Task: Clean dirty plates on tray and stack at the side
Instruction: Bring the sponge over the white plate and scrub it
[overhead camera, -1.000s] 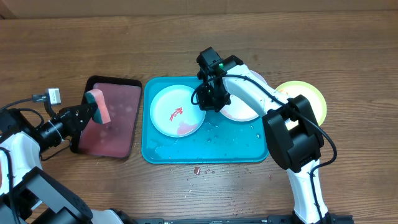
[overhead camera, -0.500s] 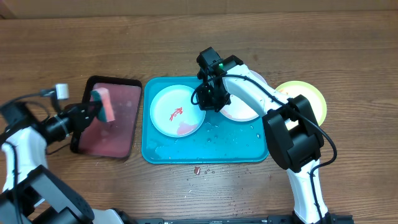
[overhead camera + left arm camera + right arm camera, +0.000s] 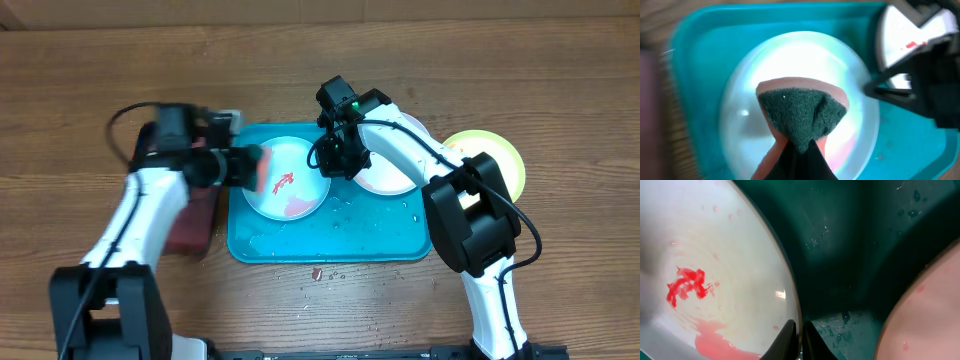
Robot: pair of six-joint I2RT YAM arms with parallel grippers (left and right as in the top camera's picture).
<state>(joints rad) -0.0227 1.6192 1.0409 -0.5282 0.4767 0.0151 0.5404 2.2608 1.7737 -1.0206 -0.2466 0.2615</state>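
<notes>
The tray point(image 3: 340, 240) lay at the middle of the bench point(image 3: 560, 60). A white plate point(image 3: 272, 200) sat inside the tray's left half, with a red smear point(image 3: 283, 181) at its middle and a pink pool point(image 3: 297, 207) toward the tray's front edge. The right pincer point(image 3: 330, 160) was clenched on that plate's rim, on the side nearest the tray's middle; the wrist view showed the rim nipped between its two fingertips point(image 3: 788, 332). The left pincer point(image 3: 801, 150) was grasping a sponge point(image 3: 802, 115), pink face out, and held it over the plate near the tray's left rim. Whether the sponge touched the plate could not be told.

Another white plate point(image 3: 385, 178) lay at the tray's right end, partly under the right arm. The green plate point(image 3: 500, 160) rested on the bench just beyond the tray's right rim. A black tray point(image 3: 190, 225) sat beside the tray's left rim, partly hidden by the left arm.
</notes>
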